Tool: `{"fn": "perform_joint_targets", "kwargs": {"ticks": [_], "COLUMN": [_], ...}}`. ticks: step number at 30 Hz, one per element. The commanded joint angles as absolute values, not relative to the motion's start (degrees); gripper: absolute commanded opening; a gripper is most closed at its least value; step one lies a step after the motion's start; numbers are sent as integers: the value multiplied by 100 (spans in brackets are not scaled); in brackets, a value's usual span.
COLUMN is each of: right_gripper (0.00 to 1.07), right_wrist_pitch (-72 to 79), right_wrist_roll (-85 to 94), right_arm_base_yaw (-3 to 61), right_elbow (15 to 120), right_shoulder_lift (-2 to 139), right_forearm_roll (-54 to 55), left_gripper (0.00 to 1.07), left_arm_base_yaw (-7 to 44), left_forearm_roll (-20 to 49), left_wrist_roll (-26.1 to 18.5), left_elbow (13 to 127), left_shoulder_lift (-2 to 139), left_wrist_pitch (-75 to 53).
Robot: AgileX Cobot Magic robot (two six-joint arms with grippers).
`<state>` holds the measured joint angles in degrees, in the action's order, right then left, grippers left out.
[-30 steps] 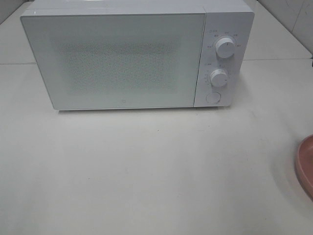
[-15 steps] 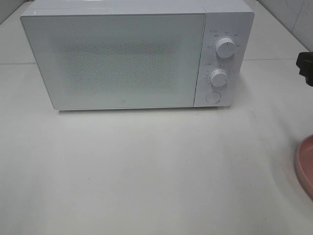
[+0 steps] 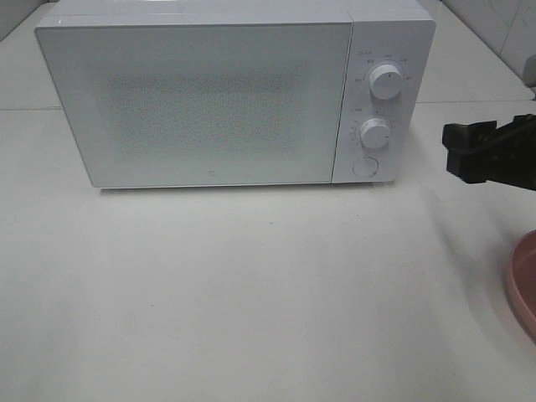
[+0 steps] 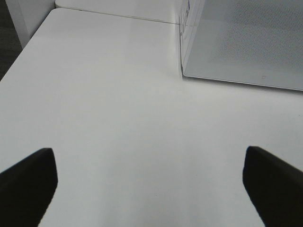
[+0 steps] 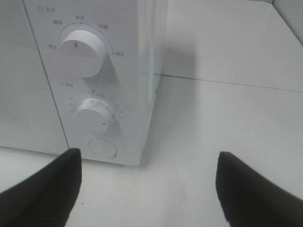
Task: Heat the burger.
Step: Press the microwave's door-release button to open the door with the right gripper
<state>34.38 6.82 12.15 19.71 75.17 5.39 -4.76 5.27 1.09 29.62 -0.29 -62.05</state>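
Starting at the right gripper [image 3: 454,153]: spread, pinching nothing, held about level above the table [image 3: 251,293], tips aimed leftward at the control side of the microwave [image 3: 209,100], near it yet apart. Left of centre in its wrist view, low on the panel, a round button [image 5: 102,147] under two knobs [image 5: 79,52]; probably the release for the door [image 3: 201,105], which looks shut, so likely the first thing to press. Then to the left gripper [image 4: 149,179]: spread as wide as can be, empty, low over bare table, facing the microwave's near left corner and well apart from it; absent from the high view. No burger to be found in any view, neither on the open table nor behind the frosted door. Only a sliver of pink plate [image 3: 523,280] at the right edge of the high view, on the table nearer the camera than the right gripper. Judging from that, most likely sitting on the plate past the frame, on the right arm's side; a guess, nothing more. No long axis to reckon with on a round bun, so any side should serve for the grasp. Reads as the very start: door first, burger after. Right arm nearer to both button and plate. Worth pressing with one fingertip squarely, not straddling the button with spread jaws.
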Motion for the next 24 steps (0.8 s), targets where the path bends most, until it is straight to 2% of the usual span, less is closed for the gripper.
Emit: {"fn": "perform_joint_targets", "kwargs": {"ticks": [1,7,15,24], "right_gripper": [76,76,76,76], "right_wrist_pitch": [4028,4675,5701,6176], "right_wrist_roll": [1220,1530,1914,1925], "right_arm_base_yaw": [1730,2298,3243,3873], "right_elbow": [1977,1977,1977,1982], "right_shoulder_lift": [7815,8142,8669,9162], "right_forearm_roll": [1243,1862,3289,3799], "left_gripper": [102,102,102,102], "left_arm_base_yaw": [-470,-470,-470,-470], "left_forearm_roll": [556,556,556,556], "left_wrist_roll": [126,126,126,126], "left_elbow": [2962,2962,2962,2962], "left_shoulder_lift": [-166,-166,-166,-166], "left_wrist_pitch": [-6119,-6119,-6119,-6119]}}
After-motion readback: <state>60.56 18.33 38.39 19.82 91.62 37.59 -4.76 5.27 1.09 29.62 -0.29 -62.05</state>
